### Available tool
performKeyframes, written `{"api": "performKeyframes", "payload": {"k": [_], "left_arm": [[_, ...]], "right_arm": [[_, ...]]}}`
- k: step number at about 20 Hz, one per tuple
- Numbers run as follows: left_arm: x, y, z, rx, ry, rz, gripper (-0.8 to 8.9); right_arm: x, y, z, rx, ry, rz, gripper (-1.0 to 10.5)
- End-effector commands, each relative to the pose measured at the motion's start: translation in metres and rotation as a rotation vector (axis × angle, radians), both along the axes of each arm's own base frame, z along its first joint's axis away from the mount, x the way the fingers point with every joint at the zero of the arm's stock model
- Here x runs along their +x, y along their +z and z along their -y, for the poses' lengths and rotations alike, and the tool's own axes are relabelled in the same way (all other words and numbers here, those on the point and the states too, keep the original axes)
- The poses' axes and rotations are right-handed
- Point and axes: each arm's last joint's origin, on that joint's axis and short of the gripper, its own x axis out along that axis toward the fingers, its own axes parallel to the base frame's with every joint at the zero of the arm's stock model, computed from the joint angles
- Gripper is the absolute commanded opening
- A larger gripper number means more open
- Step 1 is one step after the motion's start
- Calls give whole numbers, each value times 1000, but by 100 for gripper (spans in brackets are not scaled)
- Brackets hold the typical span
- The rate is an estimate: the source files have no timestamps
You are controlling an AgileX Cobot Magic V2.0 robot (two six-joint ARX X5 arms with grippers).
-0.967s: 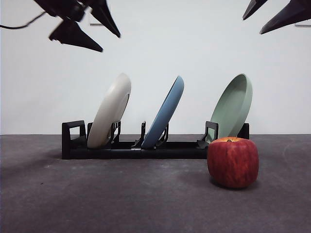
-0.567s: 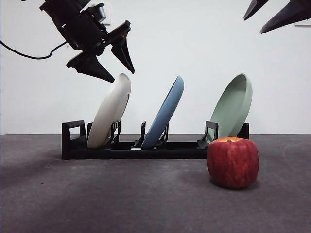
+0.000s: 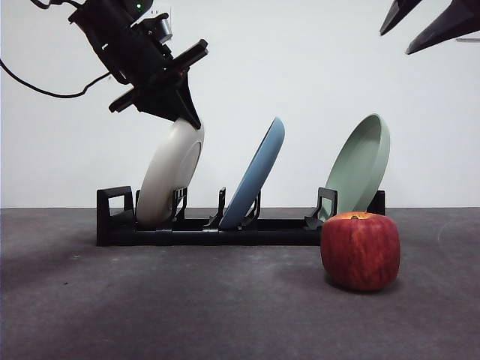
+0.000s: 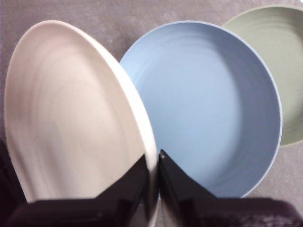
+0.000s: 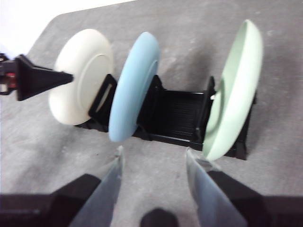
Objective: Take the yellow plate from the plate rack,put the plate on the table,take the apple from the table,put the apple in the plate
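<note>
The yellow plate, cream and matte, leans in the left slot of the black plate rack. My left gripper is at the plate's top rim; in the left wrist view its jaws close on either side of the rim of the plate. The red apple sits on the dark grey table in front of the rack's right end. My right gripper waits high at the right, open and empty, as its own view shows. The apple is out of both wrist views.
A light blue plate stands in the rack's middle slot, close beside the cream plate. A pale green plate leans at the right end, just behind the apple. The rack has a squarish loop at its left end.
My left gripper has come down from the top left onto the cream plate's top rim and closed around it. The plate leans about as before. The right gripper and the apple have not moved.
</note>
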Motion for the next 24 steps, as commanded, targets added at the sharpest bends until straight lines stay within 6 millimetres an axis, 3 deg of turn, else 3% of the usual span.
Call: {"api": "performKeyframes", "payload": {"k": [1, 5, 7, 10, 15, 19, 24], "left_arm": [[-10, 20, 0, 0, -16, 61, -9], [-37, 68, -5, -30, -31, 139, -9], [-60, 99, -8, -32, -55, 165, -8], [-107, 135, -13, -7, -151, 218, -8], [-193, 168, -17, 52, -308, 277, -8], [-241, 169, 2, 209, -344, 289, -8], [-269, 131, 40, 417, -289, 269, -8]], "right_arm": [[1, 1, -1, -6, 5, 9, 225], [1, 1, -1, -6, 4, 10, 225], [1, 1, -1, -6, 4, 10, 225], [1, 1, 0, -6, 3, 10, 225], [1, 1, 0, -6, 2, 10, 225], [1, 1, 0, -6, 3, 10, 225], [1, 1, 0, -6, 3, 10, 225]]}}
